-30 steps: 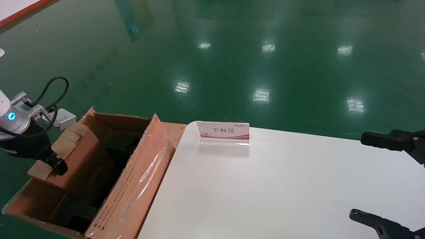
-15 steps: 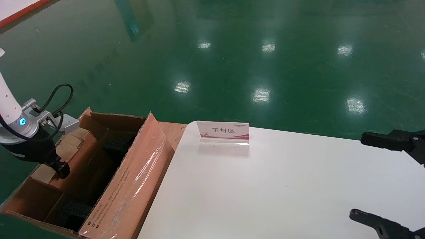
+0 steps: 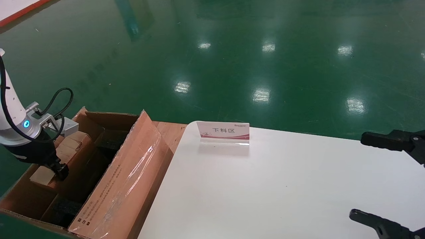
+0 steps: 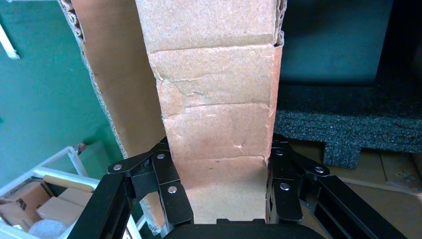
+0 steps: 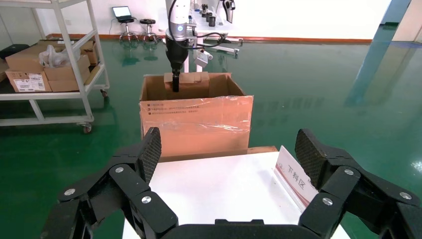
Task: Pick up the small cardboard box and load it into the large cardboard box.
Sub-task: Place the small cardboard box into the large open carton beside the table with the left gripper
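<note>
The large cardboard box (image 3: 127, 186) stands open left of the table, its taped side flap raised and black foam (image 3: 63, 209) inside. My left gripper (image 3: 58, 171) is shut on the small cardboard box (image 3: 71, 149) and holds it tilted inside the carton's left part. In the left wrist view the small box (image 4: 219, 124) fills the gap between the fingers (image 4: 171, 189), with black foam (image 4: 343, 134) and the carton wall (image 4: 114, 74) beside it. My right gripper (image 3: 382, 179) is open and parked over the table's right edge. The right wrist view shows the carton (image 5: 194, 119) and the left arm (image 5: 176, 40) far off.
A white table (image 3: 265, 186) carries a small sign card (image 3: 224, 132) at its back edge. A green floor surrounds everything. A metal shelf rack (image 5: 54, 64) with cardboard boxes stands beyond the carton in the right wrist view.
My left gripper has gone lower with the small box. The carton has shifted left, its side flap leaning over more. The right arm has not moved.
</note>
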